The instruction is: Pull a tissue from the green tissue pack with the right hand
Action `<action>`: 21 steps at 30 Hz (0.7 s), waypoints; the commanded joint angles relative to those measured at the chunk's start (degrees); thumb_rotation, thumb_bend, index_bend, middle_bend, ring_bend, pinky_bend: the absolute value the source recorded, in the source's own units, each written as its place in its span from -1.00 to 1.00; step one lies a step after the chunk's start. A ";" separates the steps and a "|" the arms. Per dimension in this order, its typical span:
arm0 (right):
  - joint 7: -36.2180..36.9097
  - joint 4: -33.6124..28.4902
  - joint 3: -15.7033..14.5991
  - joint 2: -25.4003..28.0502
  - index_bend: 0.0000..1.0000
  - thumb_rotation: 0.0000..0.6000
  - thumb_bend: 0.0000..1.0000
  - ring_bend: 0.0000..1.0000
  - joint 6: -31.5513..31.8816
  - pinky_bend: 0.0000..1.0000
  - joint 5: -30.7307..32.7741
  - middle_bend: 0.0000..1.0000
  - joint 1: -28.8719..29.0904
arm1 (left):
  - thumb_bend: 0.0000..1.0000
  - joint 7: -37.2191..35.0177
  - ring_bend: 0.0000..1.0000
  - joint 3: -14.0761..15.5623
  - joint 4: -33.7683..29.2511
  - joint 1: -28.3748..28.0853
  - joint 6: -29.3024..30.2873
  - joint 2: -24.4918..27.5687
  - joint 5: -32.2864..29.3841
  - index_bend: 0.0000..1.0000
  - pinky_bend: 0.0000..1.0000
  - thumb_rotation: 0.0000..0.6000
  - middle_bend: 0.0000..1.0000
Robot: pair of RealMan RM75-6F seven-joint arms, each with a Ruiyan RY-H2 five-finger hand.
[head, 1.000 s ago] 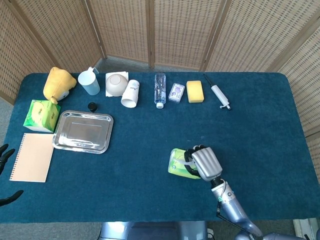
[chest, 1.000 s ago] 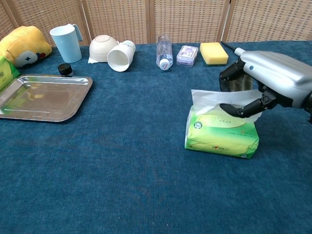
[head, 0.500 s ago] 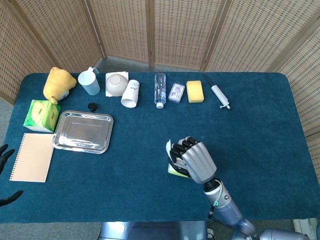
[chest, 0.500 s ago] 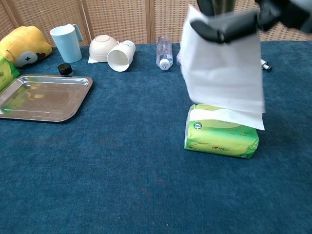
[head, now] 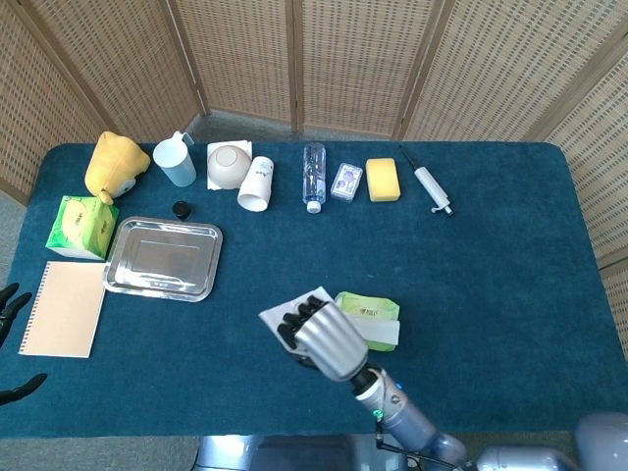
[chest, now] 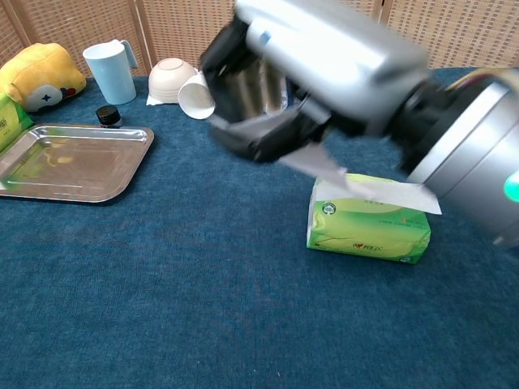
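The green tissue pack (head: 365,308) (chest: 369,224) lies flat on the blue cloth, front of centre, with a fresh white sheet (chest: 391,193) poking from its slot. My right hand (head: 324,339) (chest: 280,85) is raised to the left of the pack and close to the chest camera. Its fingers hold a pulled white tissue (head: 294,306) (chest: 318,163), which hangs free of the pack. Only dark fingertips of my left hand (head: 12,302) show at the head view's left edge, spread apart with nothing in them.
A steel tray (head: 163,257) (chest: 73,160), a notebook (head: 64,307) and a second green tissue box (head: 80,226) lie at the left. Along the far edge stand a yellow plush (head: 115,163), blue cup (head: 177,161), bowl (head: 230,165), paper cup (head: 257,183), bottle (head: 313,175), sponge (head: 383,180) and pipette (head: 430,185).
My right hand pulled the tissue up out of the pack, then carried it left and towards the camera. The sheet came free, leaving a new one sticking out.
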 commanded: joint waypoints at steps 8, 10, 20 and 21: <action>1.14 12.57 -3.18 -11.95 0.43 1.00 -0.18 0.18 -5.49 0.14 2.71 0.40 3.52 | -1.00 -0.83 -1.00 -0.17 0.43 -0.17 -0.20 0.15 -0.53 -1.00 -1.00 1.00 -1.00; 1.46 13.73 -3.52 -12.81 0.40 1.00 -0.18 0.16 -6.01 0.14 3.09 0.38 3.74 | -1.00 -1.15 -1.00 -0.19 0.50 -0.20 -0.21 0.23 -0.60 -1.00 -1.00 1.00 -1.00; -1.97 1.36 -4.04 -1.85 -1.00 1.00 -1.00 -0.95 -12.27 -0.45 8.77 -1.00 4.33 | -1.00 -1.73 -1.00 -0.25 0.75 -0.17 -0.15 0.40 -0.88 -1.00 -1.00 1.00 -1.00; -3.02 0.05 -4.07 -0.86 -1.00 1.00 -1.00 -0.96 -12.10 -0.45 8.81 -1.00 4.23 | -1.00 -1.63 -1.00 -0.24 0.68 -0.19 -0.19 0.40 -0.84 -1.00 -1.00 1.00 -1.00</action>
